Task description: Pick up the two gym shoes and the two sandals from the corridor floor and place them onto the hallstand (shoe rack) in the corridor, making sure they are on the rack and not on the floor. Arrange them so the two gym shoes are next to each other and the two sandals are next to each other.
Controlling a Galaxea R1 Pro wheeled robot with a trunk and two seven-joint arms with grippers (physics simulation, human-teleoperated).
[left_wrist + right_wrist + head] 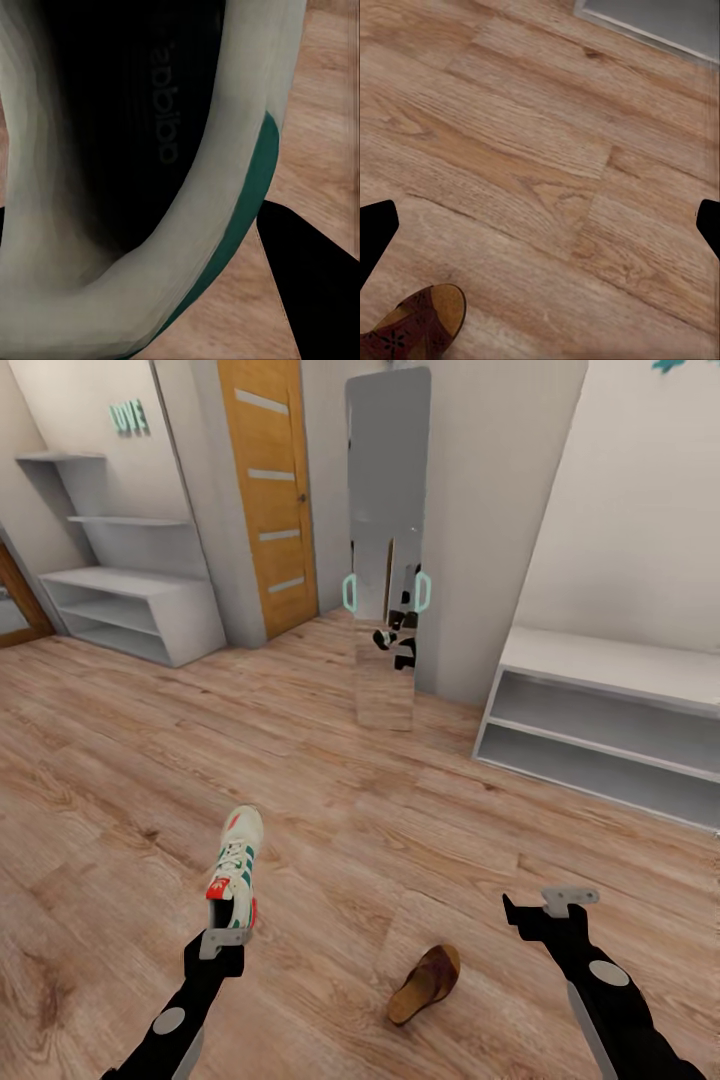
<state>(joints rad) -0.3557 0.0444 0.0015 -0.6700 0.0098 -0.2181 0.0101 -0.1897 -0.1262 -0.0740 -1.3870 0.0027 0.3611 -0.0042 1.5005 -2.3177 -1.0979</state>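
Head view: left end effector grips the heel of one gym shoe over the corridor floor; a sandal lies between both arms; the hallstand stands at far right. Left wrist view: shoe collar sits against one dark finger. Right wrist view: right end effector is released, fingers spread wide, sandal toe near one fingertip.

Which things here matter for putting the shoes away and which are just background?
Job: off-white green-striped gym shoe at the left gripper; brown sandal on the wood-plank floor; light-grey shoe rack.
Background: tall mirror; wooden door.
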